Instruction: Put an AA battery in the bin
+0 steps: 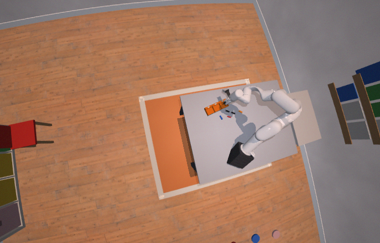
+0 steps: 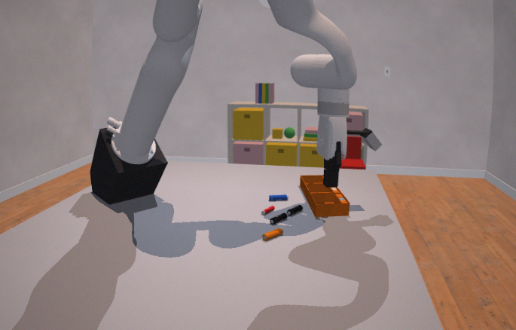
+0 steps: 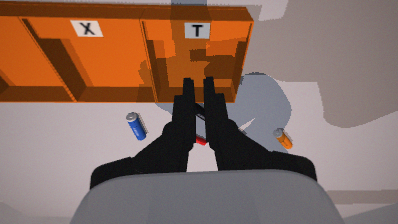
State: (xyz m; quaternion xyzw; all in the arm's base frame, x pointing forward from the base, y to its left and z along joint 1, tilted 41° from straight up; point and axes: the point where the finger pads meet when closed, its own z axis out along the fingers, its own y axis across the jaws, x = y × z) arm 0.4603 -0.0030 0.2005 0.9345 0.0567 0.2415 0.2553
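Observation:
An orange bin tray (image 3: pixel 125 50) has compartments marked X (image 3: pixel 87 28) and T (image 3: pixel 197 31); it also shows in the exterior view (image 2: pixel 324 196) and from above (image 1: pixel 215 107). My gripper (image 3: pixel 199 91) hangs above the near edge of the T compartment. It is partly open, with nothing visible between the fingers. It also shows in the exterior view (image 2: pixel 331 180). Batteries lie on the table beside the tray: a blue one (image 3: pixel 136 125) (image 2: pixel 278 197), a red one (image 3: pixel 200 141) (image 2: pixel 267 210), two black ones (image 2: pixel 279 218) (image 2: pixel 294 210) and an orange one (image 3: pixel 283 138) (image 2: pixel 272 234). My fingers hide most of the black ones in the wrist view.
The arm's black base (image 2: pixel 126 169) stands on the grey table at the left. A shelf with coloured boxes (image 2: pixel 276 135) stands by the far wall. Wooden floor lies beyond the table's right edge.

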